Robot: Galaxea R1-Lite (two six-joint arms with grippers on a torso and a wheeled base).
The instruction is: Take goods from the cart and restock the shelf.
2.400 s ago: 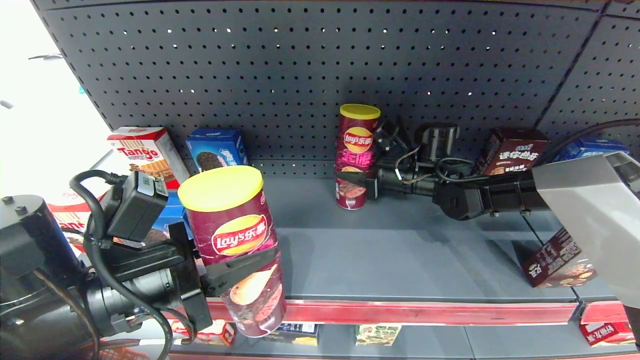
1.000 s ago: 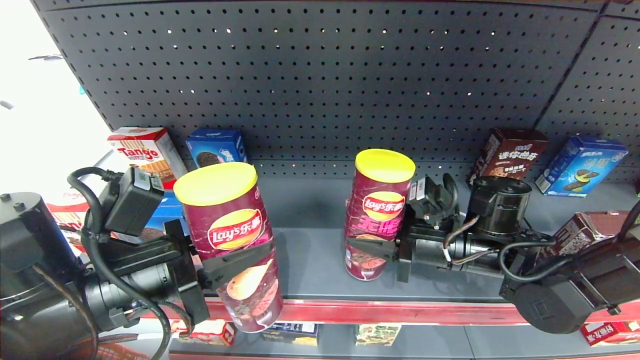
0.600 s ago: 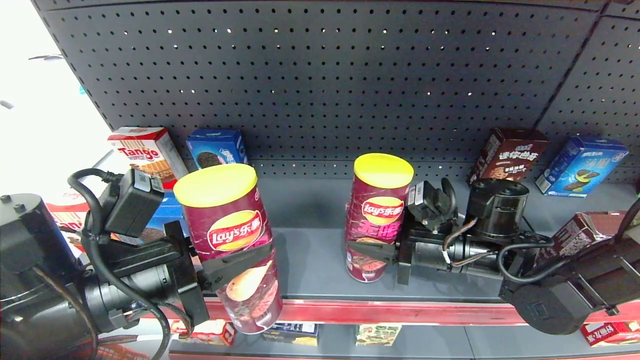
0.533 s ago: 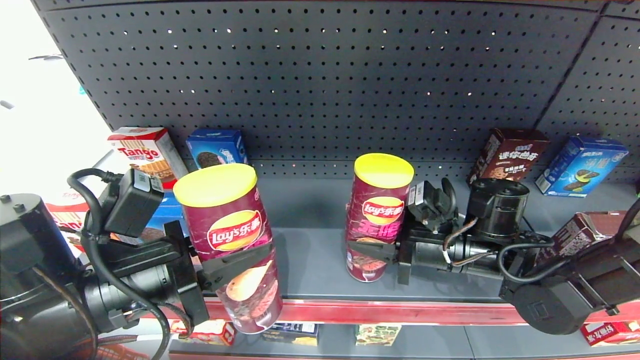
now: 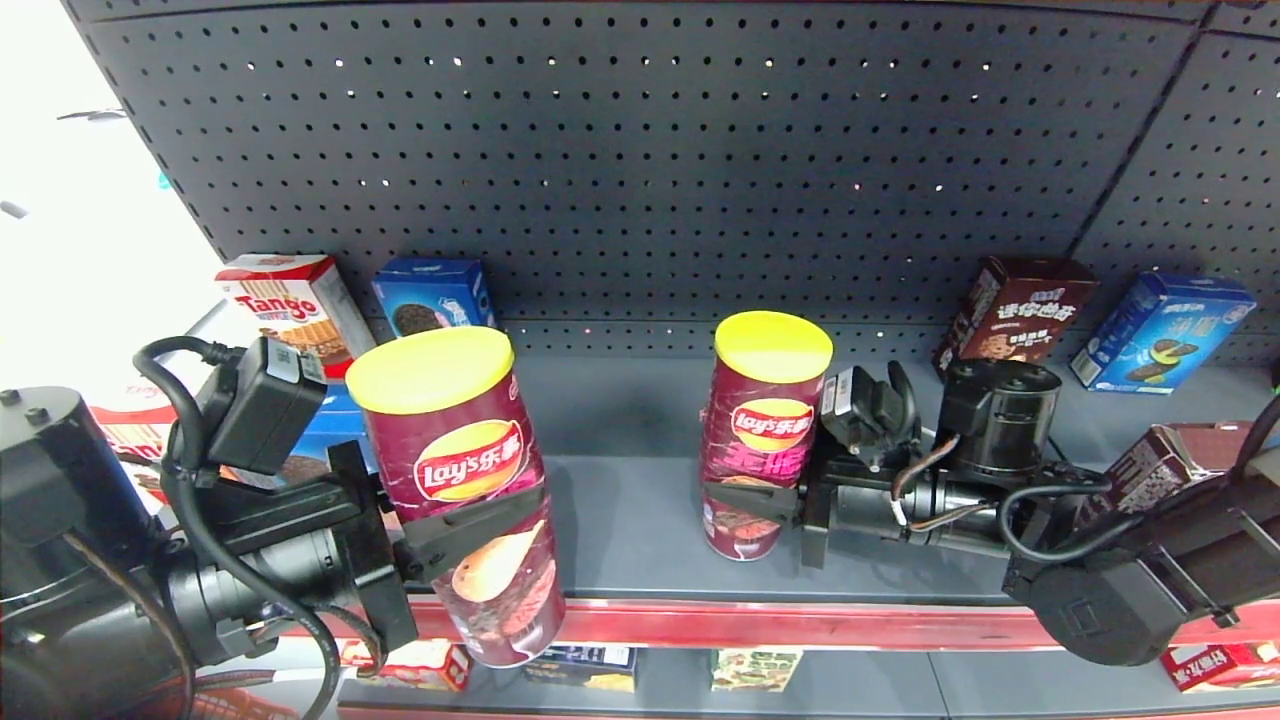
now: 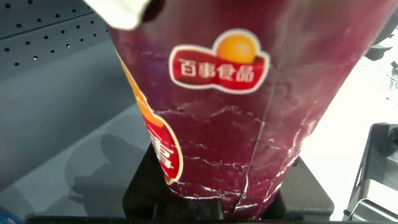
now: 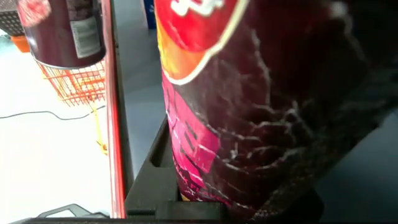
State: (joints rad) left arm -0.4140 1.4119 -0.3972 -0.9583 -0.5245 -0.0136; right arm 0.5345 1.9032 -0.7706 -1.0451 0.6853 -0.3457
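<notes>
Over the shelf (image 5: 640,520) | maroon chip can (image 5: 768,420), yellow lid (upright) | right gripper (image 5: 745,500) clamps it low, arm level | left gripper (image 5: 470,530) holds twin can (image 5: 450,440).

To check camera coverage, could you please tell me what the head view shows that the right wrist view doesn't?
Head view adds the pegboard, wafer box and brown cookie box. Right wrist view adds the red wire cart on the floor. Both show the left chip can, the right chip can and the shelf's red edge.
</notes>
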